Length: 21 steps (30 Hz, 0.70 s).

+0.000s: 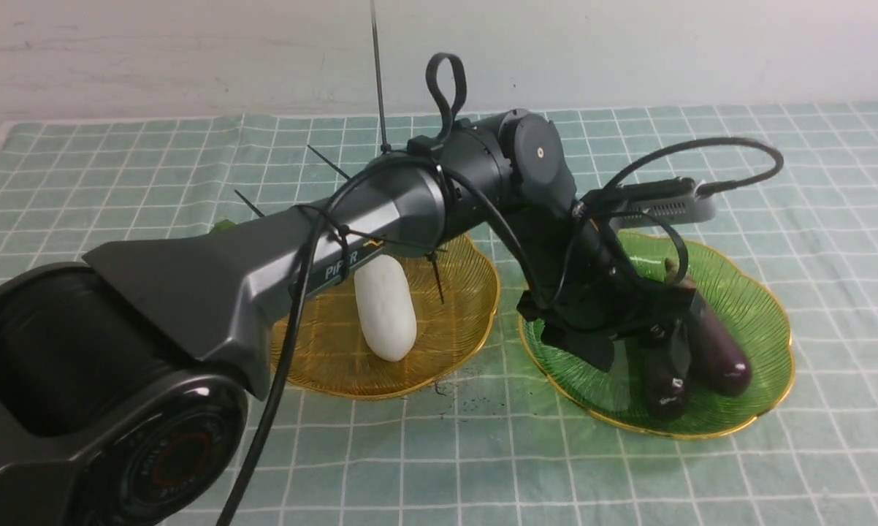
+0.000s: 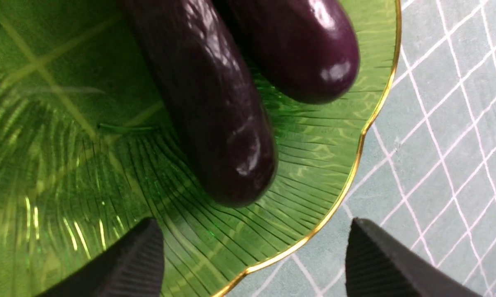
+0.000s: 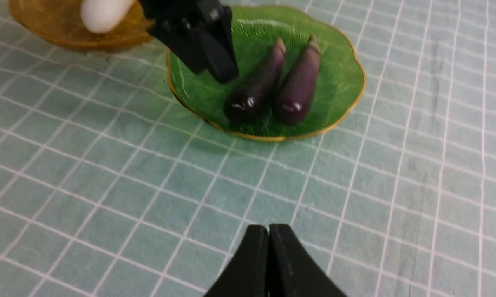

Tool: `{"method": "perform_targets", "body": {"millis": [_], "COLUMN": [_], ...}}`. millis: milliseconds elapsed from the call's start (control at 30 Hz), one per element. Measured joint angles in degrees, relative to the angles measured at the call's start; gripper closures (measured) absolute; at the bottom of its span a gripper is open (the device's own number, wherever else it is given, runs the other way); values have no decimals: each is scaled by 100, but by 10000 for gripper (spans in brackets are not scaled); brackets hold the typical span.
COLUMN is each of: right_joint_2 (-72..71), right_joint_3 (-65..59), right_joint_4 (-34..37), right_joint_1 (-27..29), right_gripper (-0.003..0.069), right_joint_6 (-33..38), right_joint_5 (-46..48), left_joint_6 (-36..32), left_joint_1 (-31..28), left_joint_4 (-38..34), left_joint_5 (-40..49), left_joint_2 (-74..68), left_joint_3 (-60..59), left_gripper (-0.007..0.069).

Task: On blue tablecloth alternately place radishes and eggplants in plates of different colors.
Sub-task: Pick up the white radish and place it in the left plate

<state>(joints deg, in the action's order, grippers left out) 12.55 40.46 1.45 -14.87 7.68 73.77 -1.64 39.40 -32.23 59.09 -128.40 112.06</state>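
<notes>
Over the green plate (image 1: pixel 764 307), front view: left gripper (image 1: pixel 643 354) is seen close above the eggplants (image 1: pixel 716 351), both laid side by side inside the plate; one radish (image 1: pixel 385 307) is lodged on the amber plate (image 1: pixel 322 351) beside it.
Left wrist view: fingers (image 2: pixel 136 264) are spread, nothing pinched; the glossy, rigid-looking skins are judged slippery and best taken mid-body.
Right wrist view: right gripper (image 3: pixel 268 235) is pressed together, empty, outside the plate over open blue tablecloth (image 3: pixel 107 165); upward room is judged free.
</notes>
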Motion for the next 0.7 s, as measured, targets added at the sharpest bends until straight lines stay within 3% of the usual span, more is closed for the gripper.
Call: {"method": "perform_targets", "body": {"millis": [133, 233, 367, 567, 700], "right_joint_2": [0, 0, 0, 0, 0], "right_joint_3": [-238, -306, -320, -321, -321], "right_joint_4": [-145, -365, -585, -699, -718], "right_joint_1": [0, 0, 0, 0, 0], "right_gripper": [673, 673, 673, 673, 673], "right_joint_6": [-86, -97, -103, -111, -111], "right_joint_5": [4, 4, 4, -434, -515], "left_joint_6": [-11, -16, -33, 8, -11], "left_joint_1": [-86, -327, -725, -1456, -1535], "left_joint_4": [7, 162, 476, 775, 989], "left_joint_5": [525, 997, 1123, 1169, 1176], "left_joint_2": [0, 0, 17, 378, 756], "left_joint_3": [480, 1131, 1751, 1895, 1703], "left_gripper": [110, 173, 289, 582, 629]}}
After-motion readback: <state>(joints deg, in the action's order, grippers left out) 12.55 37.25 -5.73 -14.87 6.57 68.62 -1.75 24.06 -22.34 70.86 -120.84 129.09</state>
